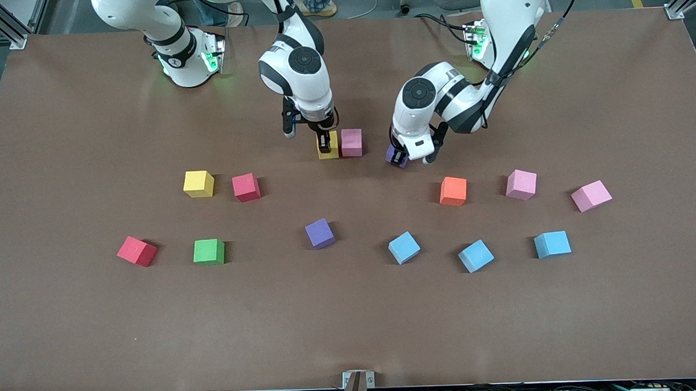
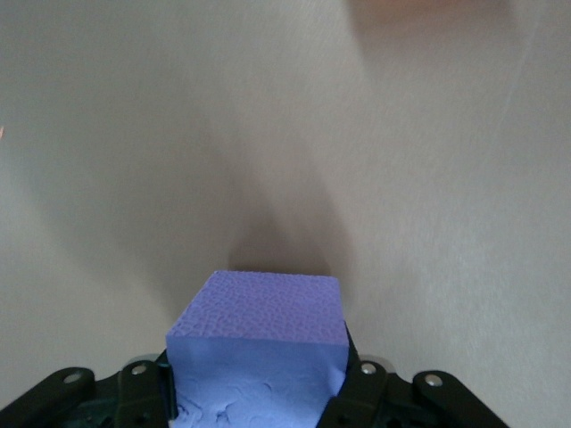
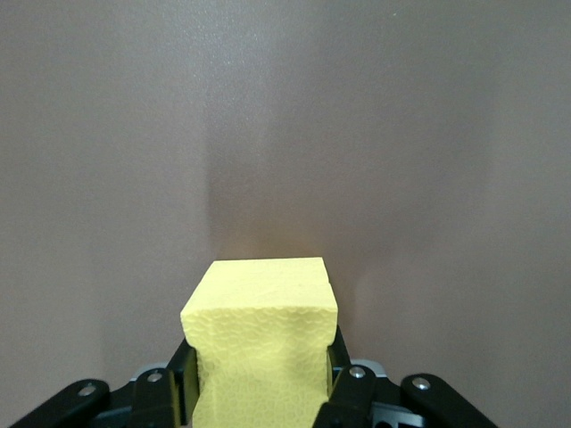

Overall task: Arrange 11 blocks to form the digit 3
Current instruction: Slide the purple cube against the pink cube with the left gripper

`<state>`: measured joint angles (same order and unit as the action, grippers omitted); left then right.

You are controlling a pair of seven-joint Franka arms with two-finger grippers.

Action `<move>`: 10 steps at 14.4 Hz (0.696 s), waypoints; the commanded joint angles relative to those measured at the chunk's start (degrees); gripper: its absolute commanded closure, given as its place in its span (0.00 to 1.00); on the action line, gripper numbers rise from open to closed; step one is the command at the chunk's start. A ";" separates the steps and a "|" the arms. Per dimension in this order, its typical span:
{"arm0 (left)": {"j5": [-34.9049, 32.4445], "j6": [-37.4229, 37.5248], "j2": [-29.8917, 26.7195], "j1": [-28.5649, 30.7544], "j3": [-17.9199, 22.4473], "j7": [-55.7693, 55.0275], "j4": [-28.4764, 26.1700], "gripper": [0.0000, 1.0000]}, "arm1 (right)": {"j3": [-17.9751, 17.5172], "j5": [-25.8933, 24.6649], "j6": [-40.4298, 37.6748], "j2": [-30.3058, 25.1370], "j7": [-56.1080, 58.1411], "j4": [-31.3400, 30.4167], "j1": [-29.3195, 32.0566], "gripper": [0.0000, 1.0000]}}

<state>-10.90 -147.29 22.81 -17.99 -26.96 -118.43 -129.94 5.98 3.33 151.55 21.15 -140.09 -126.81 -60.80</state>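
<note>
My right gripper (image 1: pixel 325 143) is shut on a yellow block (image 1: pixel 329 151), and its foam bulges between the fingers (image 3: pixel 332 374). That block is low at the table, side by side with a pink block (image 1: pixel 351 142). My left gripper (image 1: pixel 400 157) is shut on a purple block (image 1: pixel 393 156) just toward the left arm's end of the table from that pair, with a gap between. In the left wrist view the purple block (image 2: pixel 259 312) fills the space between the fingers (image 2: pixel 357 388) and is dented. In the right wrist view I see the yellow block (image 3: pixel 263 303) alone.
Loose blocks lie nearer the front camera in two rows. One row has yellow (image 1: pixel 199 184), red (image 1: pixel 246 187), orange (image 1: pixel 453 191) and two pink (image 1: pixel 521 184) (image 1: pixel 592 196). The other has red (image 1: pixel 137 251), green (image 1: pixel 209 252), purple (image 1: pixel 320 233) and three light blue (image 1: pixel 404 247) (image 1: pixel 476 256) (image 1: pixel 552 244).
</note>
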 commanded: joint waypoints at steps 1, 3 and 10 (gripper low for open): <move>1.15 -0.11 -1.90 0.15 -1.68 -6.96 -0.31 0.80 | -0.09 1.06 1.64 2.85 -1.85 1.12 -1.60 1.00; 1.15 -0.37 -1.81 0.15 -2.22 -15.99 -0.14 0.81 | -0.09 1.06 1.64 2.85 -1.94 1.21 -1.60 1.00; 1.15 -5.19 -0.14 -0.21 -2.22 -36.41 0.04 0.76 | -0.09 1.06 1.64 3.37 -1.94 1.74 -1.69 1.00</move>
<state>-10.90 -150.26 22.28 -18.08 -28.92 -151.03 -129.57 5.97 3.33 151.56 21.45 -140.29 -126.35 -61.18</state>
